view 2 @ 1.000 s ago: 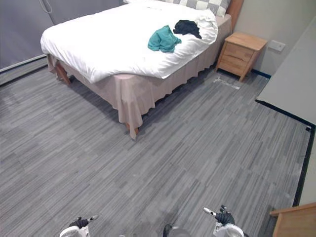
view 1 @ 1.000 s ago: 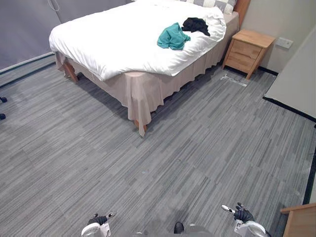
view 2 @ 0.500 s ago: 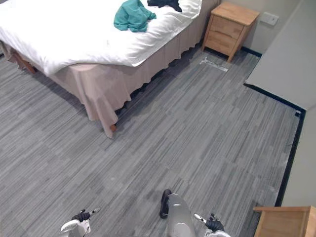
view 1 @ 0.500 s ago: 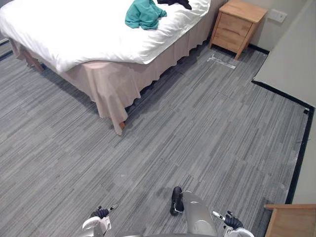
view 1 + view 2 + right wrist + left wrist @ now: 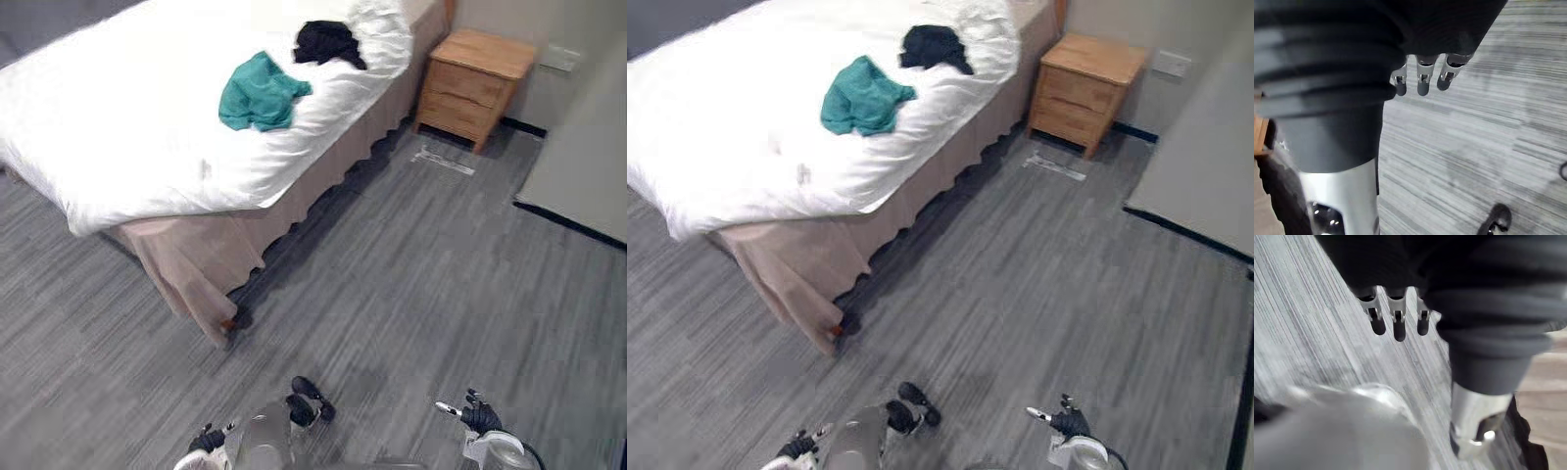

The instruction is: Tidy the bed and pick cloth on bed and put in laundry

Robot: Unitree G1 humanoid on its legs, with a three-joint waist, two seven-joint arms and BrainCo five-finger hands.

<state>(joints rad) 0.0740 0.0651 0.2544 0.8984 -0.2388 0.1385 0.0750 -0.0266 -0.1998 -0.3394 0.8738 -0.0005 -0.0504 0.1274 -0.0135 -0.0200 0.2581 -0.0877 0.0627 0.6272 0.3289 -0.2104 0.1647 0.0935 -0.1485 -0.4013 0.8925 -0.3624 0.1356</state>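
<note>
A teal cloth (image 5: 260,91) lies crumpled on the white duvet of the bed (image 5: 118,127), near its right side. A black cloth (image 5: 328,42) lies farther up, close to the pillow end. Both hands hang low over the grey floor, well short of the bed. My left hand (image 5: 206,439) shows at the bottom edge, its fingers (image 5: 1396,320) relaxed and holding nothing. My right hand (image 5: 478,417) shows at the lower right, with its fingers (image 5: 1420,81) also relaxed and empty.
A beige bed skirt (image 5: 196,264) hangs to the floor at the bed's near corner. A wooden nightstand (image 5: 477,86) stands by the bed's head at the right. A pale wall panel (image 5: 588,166) closes off the far right. Grey striped floor (image 5: 421,264) lies between me and the bed.
The whole picture has shifted, so the camera has moved: the bed's near corner now sits closer and more to the left. The cloths lie as before. Both hands stay low and empty.
</note>
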